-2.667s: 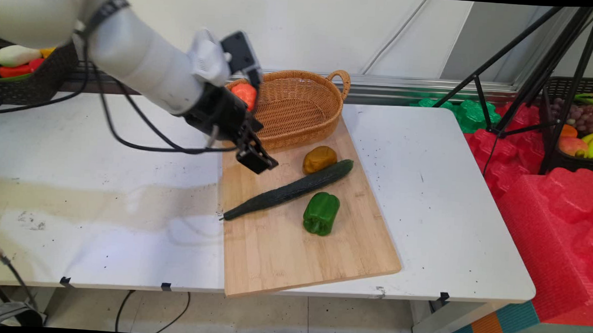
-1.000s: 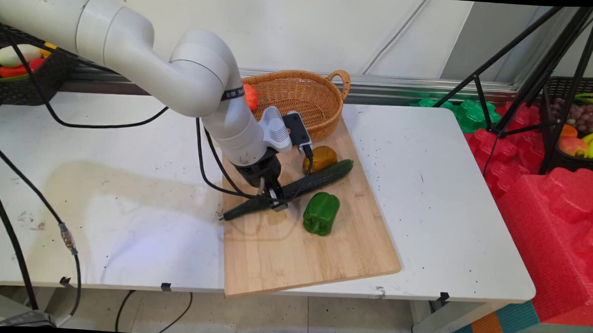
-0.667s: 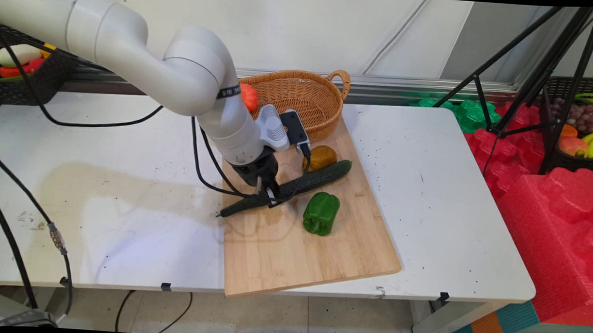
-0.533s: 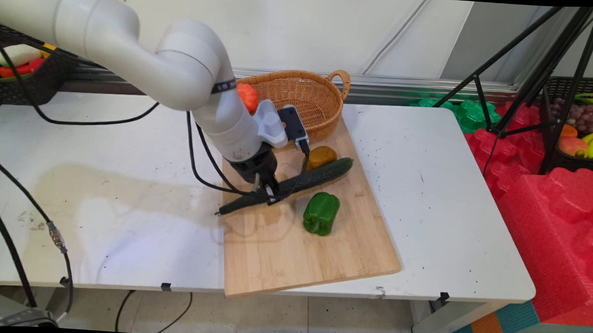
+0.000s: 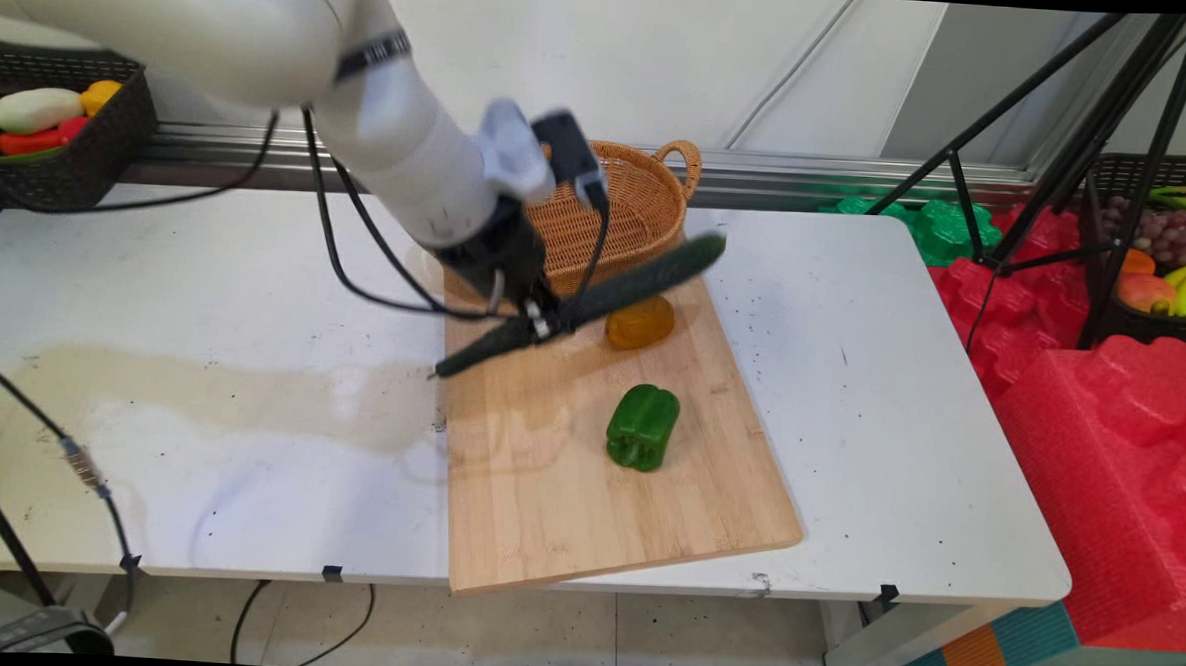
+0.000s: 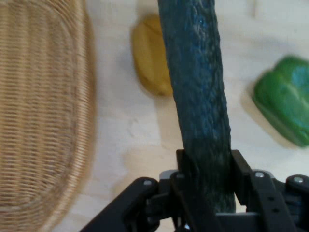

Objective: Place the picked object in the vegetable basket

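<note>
One long dark-green cucumber (image 5: 595,291) is clamped between the two fingers of the black gripper (image 5: 538,323) and is held in the air above the wooden cutting board (image 5: 587,473), tilted with its far end raised toward the wicker basket (image 5: 649,190). In the hand view the cucumber (image 6: 198,96) is seen pinched on both sides by the fingers (image 6: 244,174). A yellow-brown pepper (image 5: 640,322) is seen on the board just below the raised cucumber, and a green bell pepper (image 5: 642,426) lies nearer the board's middle, apart from both. The board rests on the white table (image 5: 900,406).
</note>
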`<state>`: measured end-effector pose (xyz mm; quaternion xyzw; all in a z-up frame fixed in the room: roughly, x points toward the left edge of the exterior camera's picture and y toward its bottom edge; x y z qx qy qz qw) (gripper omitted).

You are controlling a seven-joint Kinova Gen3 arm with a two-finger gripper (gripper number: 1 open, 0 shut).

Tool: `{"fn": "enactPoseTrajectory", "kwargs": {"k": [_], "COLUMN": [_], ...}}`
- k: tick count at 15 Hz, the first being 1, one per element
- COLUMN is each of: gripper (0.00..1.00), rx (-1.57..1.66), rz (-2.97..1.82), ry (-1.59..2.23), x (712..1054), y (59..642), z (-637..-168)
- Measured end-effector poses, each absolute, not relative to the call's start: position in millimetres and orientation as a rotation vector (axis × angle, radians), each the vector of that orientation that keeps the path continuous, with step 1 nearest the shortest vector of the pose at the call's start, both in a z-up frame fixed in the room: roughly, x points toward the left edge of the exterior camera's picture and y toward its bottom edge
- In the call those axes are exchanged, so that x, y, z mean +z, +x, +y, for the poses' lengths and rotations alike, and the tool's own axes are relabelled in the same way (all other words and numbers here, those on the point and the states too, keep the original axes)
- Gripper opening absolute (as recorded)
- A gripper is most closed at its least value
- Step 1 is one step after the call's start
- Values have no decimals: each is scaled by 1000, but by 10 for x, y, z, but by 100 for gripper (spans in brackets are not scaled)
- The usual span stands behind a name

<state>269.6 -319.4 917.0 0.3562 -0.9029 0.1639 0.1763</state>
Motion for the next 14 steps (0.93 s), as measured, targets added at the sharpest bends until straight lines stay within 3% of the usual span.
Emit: {"fn": "enactPoseTrajectory", "kwargs": {"k": [6, 14], "gripper": [0, 0], "rx": [622, 767], "rz": [-2420, -2448], "ry": [1144, 1290], "x": [9700, 9646], "y": [2956, 3361], "z": [-3415, -3905]}}
